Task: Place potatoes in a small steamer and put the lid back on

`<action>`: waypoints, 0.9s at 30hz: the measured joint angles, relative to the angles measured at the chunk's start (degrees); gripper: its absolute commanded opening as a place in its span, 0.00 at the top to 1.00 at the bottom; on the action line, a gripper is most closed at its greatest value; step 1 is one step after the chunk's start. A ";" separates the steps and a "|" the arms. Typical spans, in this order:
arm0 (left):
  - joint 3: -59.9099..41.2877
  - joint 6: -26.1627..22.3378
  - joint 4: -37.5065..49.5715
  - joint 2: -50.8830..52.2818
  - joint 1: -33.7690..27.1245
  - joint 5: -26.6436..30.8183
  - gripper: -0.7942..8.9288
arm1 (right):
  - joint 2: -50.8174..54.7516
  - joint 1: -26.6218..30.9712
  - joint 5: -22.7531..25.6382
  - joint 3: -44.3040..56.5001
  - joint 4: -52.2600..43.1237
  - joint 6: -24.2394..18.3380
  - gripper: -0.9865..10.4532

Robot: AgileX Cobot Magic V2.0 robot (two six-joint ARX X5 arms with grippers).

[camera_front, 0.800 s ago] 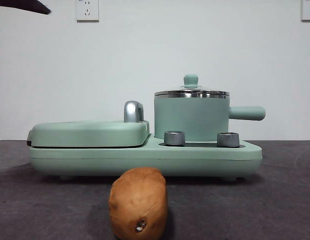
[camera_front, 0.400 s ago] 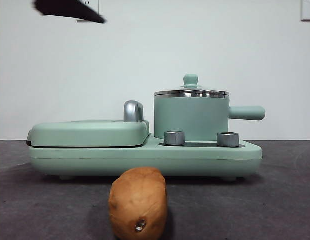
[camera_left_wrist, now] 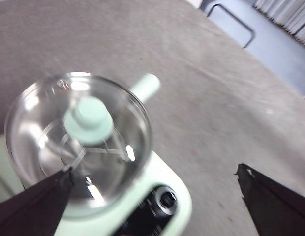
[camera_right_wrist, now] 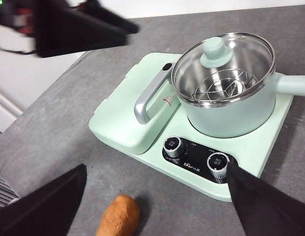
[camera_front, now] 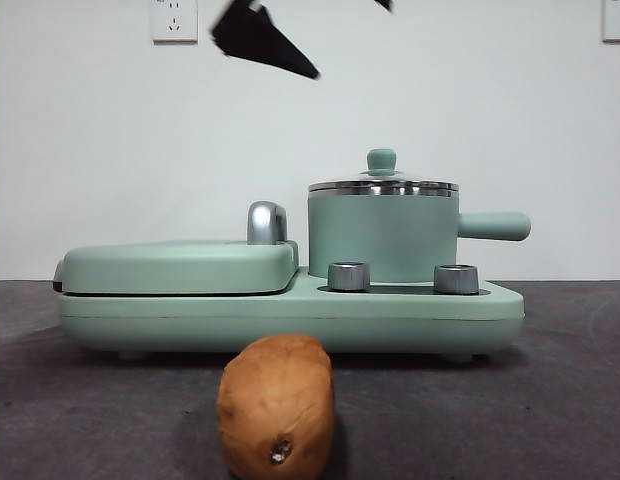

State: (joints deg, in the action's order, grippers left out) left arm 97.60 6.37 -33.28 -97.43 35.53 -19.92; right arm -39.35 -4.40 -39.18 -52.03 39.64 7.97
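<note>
Front view is where the change is showing up: a second ago there was only a black tip in the top left corner, and now the left gripper [camera_front: 320,40] is sliding in high across the frame, well above the small steamer [camera_front: 383,238] and a bit to the side of the lid [camera_front: 382,184]. Going by the left wrist view, that gripper [camera_left_wrist: 155,189] is hanging off to one side of the lid's green knob [camera_left_wrist: 88,119] with its jaws spread wide and nothing in them. So I'm reading this as the start of the lid-lifting step, since the lid is sitting square on the pot rim and the potato can't go in until it's off.

The potato [camera_front: 277,404] is lying on the tabletop [camera_front: 570,400] in front of the cooker base [camera_front: 290,318], untouched, with its dark-spotted end facing the front camera. In the right wrist view it [camera_right_wrist: 119,221] is showing just beside the base, near the control dials [camera_right_wrist: 173,146].

The right gripper [camera_right_wrist: 155,194] is waiting up high, jaws wide apart and holding nothing, looking down on the whole cooker. The flat grill cover [camera_front: 180,266] is closed and not part of this.

Next I'm expecting a move across and down onto the knob, and it's small and round, so I'm guessing a slightly off-centre pinch could slip
</note>
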 measured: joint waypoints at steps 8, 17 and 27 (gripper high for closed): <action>11.89 -0.70 -0.42 -12.15 3.08 11.28 0.38 | 0.00 0.00 0.00 0.00 0.02 0.00 0.52; 15.39 -0.83 -0.42 -18.91 3.72 14.25 0.42 | 0.00 0.00 0.00 0.00 0.02 0.00 0.52; 15.39 -1.46 -0.09 -21.16 3.74 16.28 0.49 | 0.00 0.00 0.00 0.00 0.46 0.00 0.52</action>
State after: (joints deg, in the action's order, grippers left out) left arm 112.99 4.91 -33.36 -118.58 39.27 -3.64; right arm -39.35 -4.40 -39.18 -52.03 40.10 7.97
